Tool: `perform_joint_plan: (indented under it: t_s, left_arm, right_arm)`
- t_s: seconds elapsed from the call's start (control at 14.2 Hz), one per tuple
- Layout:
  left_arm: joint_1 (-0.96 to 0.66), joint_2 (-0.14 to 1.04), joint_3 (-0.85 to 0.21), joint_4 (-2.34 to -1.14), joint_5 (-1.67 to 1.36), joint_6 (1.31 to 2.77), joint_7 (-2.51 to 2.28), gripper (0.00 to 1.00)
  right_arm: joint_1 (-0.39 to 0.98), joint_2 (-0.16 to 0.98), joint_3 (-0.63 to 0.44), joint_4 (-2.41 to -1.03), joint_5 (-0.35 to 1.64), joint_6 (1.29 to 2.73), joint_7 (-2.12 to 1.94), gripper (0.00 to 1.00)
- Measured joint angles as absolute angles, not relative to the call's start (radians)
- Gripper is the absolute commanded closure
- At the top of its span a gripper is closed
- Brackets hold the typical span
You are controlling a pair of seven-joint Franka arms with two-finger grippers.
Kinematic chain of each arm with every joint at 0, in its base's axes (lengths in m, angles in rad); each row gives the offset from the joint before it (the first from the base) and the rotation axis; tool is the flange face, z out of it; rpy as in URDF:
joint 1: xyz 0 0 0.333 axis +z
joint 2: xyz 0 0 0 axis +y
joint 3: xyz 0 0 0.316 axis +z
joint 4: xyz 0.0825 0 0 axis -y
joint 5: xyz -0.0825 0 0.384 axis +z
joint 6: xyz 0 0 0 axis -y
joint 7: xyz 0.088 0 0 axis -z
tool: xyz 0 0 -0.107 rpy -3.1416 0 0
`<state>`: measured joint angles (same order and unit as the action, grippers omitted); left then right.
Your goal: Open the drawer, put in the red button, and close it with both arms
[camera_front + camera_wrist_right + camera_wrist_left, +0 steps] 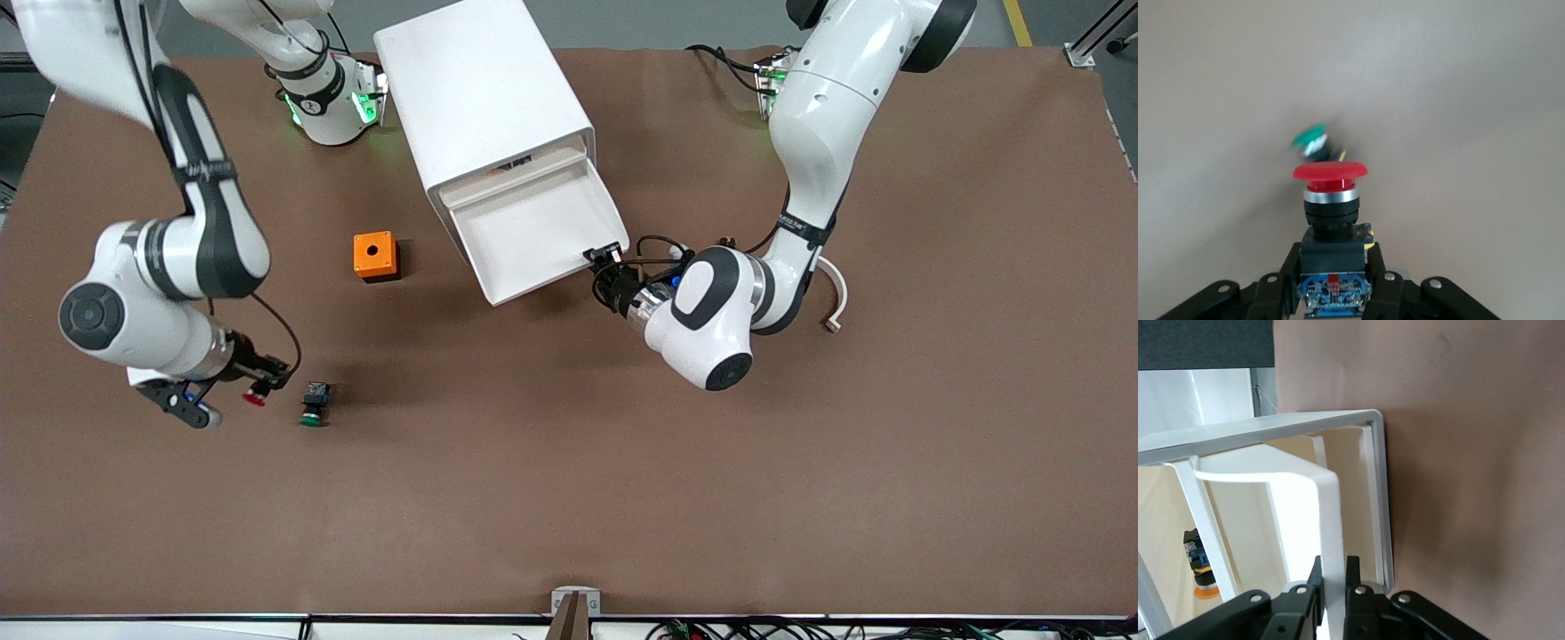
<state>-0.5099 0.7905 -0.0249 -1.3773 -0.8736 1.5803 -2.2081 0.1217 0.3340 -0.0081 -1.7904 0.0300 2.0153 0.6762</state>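
Note:
My right gripper [263,380] is shut on the red button [255,398] and holds it well above the brown table beside the green-capped twin [313,405]. In the right wrist view the red button [1330,175] sticks out from between the fingers of the right gripper [1333,283], with the green twin [1313,138] lying past it. The white cabinet's drawer [533,233] is pulled open and has an orange-capped button inside. My left gripper [606,260] is shut on the drawer's rim at its front corner. The left wrist view shows the left gripper [1333,579] clamped on the thin white rim [1328,520].
An orange box [375,255] with a hole stands on the table between the drawer and the right arm. A white curved piece [837,298] lies by the left arm's elbow. The white cabinet [480,84] stands at the back middle of the table.

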Motion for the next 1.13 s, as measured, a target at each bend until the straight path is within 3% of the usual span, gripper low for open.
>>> perform_joint_plan:
  t_s: [0.07,0.14,0.57,1.13]
  left_arm:
    - [-0.502,0.79,-0.023,-1.373,-0.874,1.586,-2.192,0.08]
    - [-0.495,0.79,-0.021,-1.368,-0.873,1.594,-2.178,0.0]
    - [-0.486,0.784,0.069,-1.293,-0.803,1.608,-2.147,0.0]
    - [-0.483,0.745,0.204,-1.212,-0.541,1.631,-1.944,0.0]
  right_arm:
    - [0.165,0.289,-0.006,-1.791,0.035,1.963,0.762,1.0]
    - [0.208,0.252,-0.004,-1.792,0.049,1.926,0.845,1.0]
    - [0.463,0.158,-0.001,-1.791,0.109,1.875,1.316,1.0]
    - [0.779,0.237,-0.001,-1.794,0.067,2.07,1.786,1.0]
